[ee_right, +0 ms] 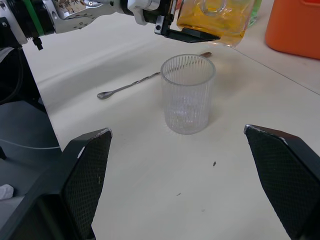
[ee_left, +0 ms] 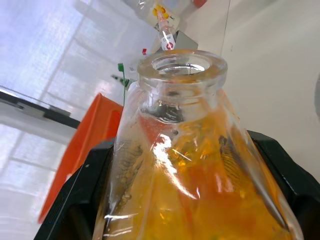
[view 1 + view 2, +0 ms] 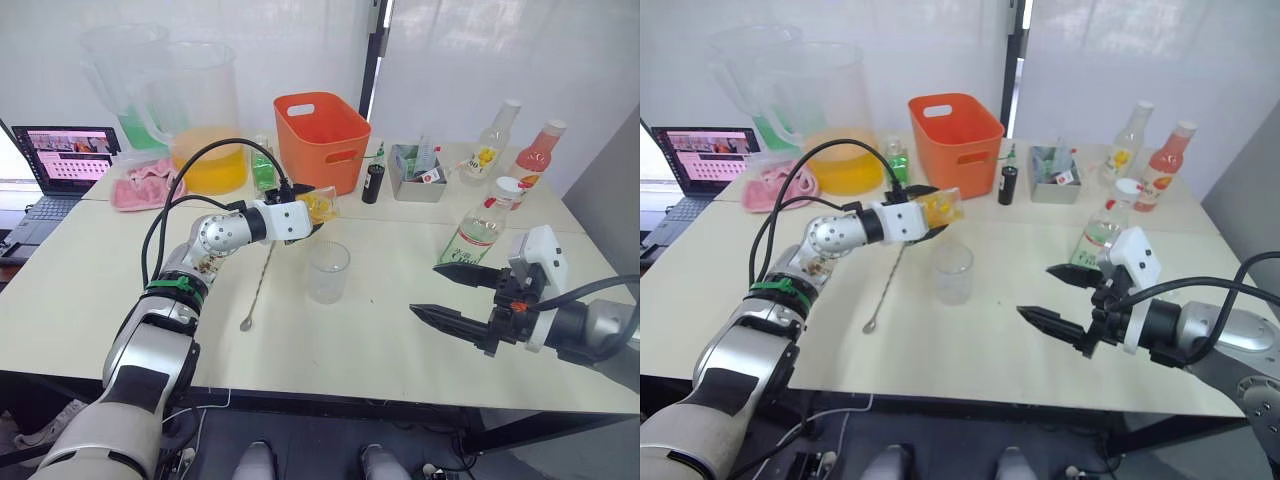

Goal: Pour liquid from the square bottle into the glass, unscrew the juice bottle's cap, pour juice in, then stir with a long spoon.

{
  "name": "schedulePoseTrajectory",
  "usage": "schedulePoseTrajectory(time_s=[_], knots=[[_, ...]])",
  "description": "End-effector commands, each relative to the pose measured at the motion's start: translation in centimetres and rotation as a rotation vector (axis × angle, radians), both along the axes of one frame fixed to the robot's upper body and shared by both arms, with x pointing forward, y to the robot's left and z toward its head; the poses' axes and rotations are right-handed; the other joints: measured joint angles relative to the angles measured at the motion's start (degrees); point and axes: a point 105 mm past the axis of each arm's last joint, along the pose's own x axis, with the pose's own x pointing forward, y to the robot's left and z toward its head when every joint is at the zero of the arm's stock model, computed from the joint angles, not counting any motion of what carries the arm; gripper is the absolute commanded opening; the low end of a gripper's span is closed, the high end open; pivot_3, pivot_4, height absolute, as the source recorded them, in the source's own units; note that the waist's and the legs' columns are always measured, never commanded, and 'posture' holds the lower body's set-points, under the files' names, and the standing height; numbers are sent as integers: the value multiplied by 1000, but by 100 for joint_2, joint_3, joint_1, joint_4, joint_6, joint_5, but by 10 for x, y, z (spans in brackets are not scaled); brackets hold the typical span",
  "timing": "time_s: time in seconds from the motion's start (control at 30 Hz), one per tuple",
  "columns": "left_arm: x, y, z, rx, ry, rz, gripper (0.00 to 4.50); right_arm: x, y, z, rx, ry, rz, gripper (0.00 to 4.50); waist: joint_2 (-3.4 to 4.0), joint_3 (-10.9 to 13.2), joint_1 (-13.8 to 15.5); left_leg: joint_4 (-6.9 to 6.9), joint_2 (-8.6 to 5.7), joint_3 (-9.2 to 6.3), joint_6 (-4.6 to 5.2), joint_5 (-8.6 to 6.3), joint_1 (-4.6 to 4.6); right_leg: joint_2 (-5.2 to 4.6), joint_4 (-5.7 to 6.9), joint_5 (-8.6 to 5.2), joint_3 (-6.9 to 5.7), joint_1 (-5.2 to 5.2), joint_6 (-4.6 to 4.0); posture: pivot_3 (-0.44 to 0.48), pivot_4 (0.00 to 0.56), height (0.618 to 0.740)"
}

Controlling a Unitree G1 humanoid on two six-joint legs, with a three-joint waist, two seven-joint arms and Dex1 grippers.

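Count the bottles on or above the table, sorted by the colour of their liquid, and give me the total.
Yellow-orange: 1, the square bottle held in the left end effector
Colourless: 2, the juice bottle and the yellow-labelled bottle
Pink: 1
Green: 1
Dark: 1
Total: 6

Orange-filled square bottle [image 3: 320,205], ribbed clear glass [image 3: 328,271]

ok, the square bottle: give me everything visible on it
The square bottle is squat clear faceted glass with a short neck and open mouth, no cap, holding yellow-orange liquid. The left gripper clamps its body between black fingers, lifted off the table and tilted, mouth pointing right past the glass, beside and above its rim. No stream is visible; the glass looks empty.
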Motion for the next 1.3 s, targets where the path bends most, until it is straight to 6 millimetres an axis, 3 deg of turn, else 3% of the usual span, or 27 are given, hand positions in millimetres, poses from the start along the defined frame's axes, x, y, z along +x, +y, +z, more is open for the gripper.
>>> schedulePoseTrajectory(time_s=[0.03, 0.87, 1.3], knots=[[-12, -12, 38, -43, -189, -68, 2821, 0, -3, 9, -8, -40, -5, 4484, 0, 0, 2, 2, 0, 0, 0, 0, 0, 0, 1, 0, 0, 1, 1, 0, 150, 731], [-16, -8, 29, 61, -374, -77, 2821, 2, -3, 8, -12, -68, -38, 4484, 0, 0, 3, 50, -1, 0, -2, 0, 1, 0, 48, -4, 2, 0, 15, 0, 150, 731], [-14, -9, 33, 111, -473, -58, 2821, 6, 2, 13, -1, -92, -39, 4484, 0, 0, -1, 50, -2, 0, -2, 0, 1, 0, 49, -4, 2, 0, 15, 0, 150, 731]])
